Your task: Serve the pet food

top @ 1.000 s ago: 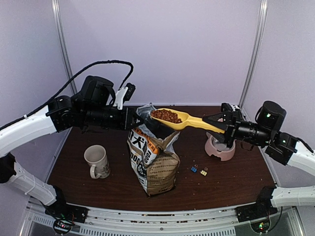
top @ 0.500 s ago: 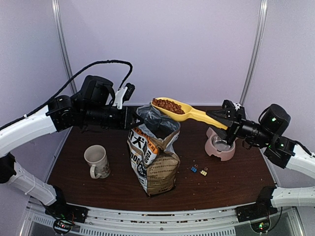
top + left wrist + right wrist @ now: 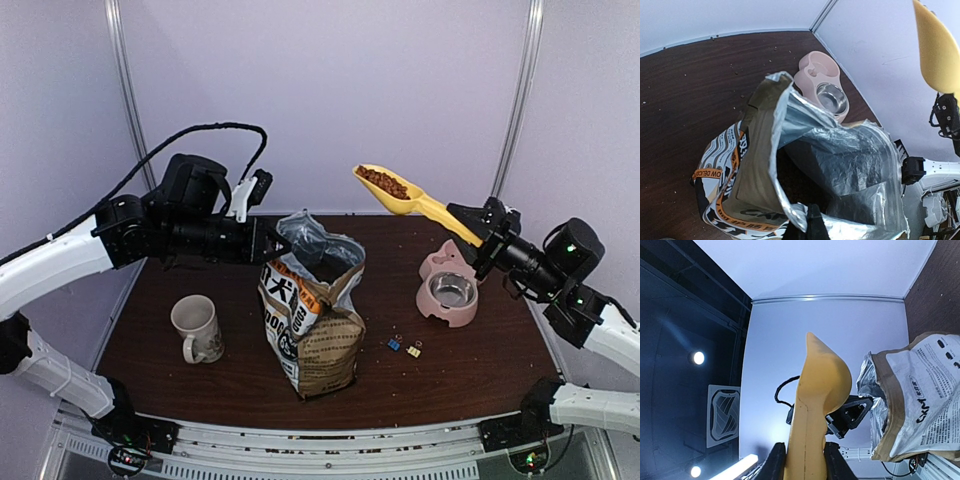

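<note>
Right fingers (image 3: pixel 776 460) clamp one yellow scoop (image 3: pixel 400 192) of kibble (image 3: pixel 382 181); left fingers (image 3: pixel 815 226) pinch one bag (image 3: pixel 315 330) near one bowl (image 3: pixel 450 295).

Lilac walls (image 3: pixel 400 90), dark wood table (image 3: pixel 470 370), metal posts (image 3: pixel 514 110).

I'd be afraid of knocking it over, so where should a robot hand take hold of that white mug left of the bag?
I'd take the white mug by its rim, from straight above. It stands upright with its mouth open, so one finger can go inside the wall and one outside. Pick the side away from its handle, which juts out on the near side.
</note>
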Controlling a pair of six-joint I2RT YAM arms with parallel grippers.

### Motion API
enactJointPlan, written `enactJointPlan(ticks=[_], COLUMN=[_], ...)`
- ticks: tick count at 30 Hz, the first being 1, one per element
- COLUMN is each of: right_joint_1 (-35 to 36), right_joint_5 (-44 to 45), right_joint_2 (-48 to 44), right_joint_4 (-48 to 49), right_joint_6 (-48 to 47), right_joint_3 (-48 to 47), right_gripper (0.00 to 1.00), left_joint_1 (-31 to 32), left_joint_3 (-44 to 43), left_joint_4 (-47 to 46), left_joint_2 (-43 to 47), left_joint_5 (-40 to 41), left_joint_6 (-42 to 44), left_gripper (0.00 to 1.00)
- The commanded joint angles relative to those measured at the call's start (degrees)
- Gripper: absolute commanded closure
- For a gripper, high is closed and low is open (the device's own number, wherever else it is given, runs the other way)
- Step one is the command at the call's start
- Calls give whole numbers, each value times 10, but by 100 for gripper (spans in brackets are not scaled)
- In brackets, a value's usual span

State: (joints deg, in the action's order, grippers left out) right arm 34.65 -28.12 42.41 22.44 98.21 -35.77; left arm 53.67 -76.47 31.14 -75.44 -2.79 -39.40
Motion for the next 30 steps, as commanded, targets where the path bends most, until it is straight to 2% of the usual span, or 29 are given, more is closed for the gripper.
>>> enactJointPlan(ticks=[1,8,17,30], right_joint_1=[-51,-178,-284,-317], right_joint_5=[22,3,-11,12], right_joint_2=[-25,-70,-133,-201], right_joint_4=[1,-53,-177,-276], right_joint_6=[-2,-24,-88,-120], right_joint_3=[20,84,143,201], right_gripper=[91,91,91,91], left_joint_1=[-7,-7,-9,-15], left_joint_3=[-3,-3,-4,-5], left_joint_4=[-85,-85,-82,-83], left_joint_2=[28,27,28,24], left_joint_5=[-5,-14,-19,-30], left_joint_6=[7,13,23,28], left_gripper=[100,100,100,100])
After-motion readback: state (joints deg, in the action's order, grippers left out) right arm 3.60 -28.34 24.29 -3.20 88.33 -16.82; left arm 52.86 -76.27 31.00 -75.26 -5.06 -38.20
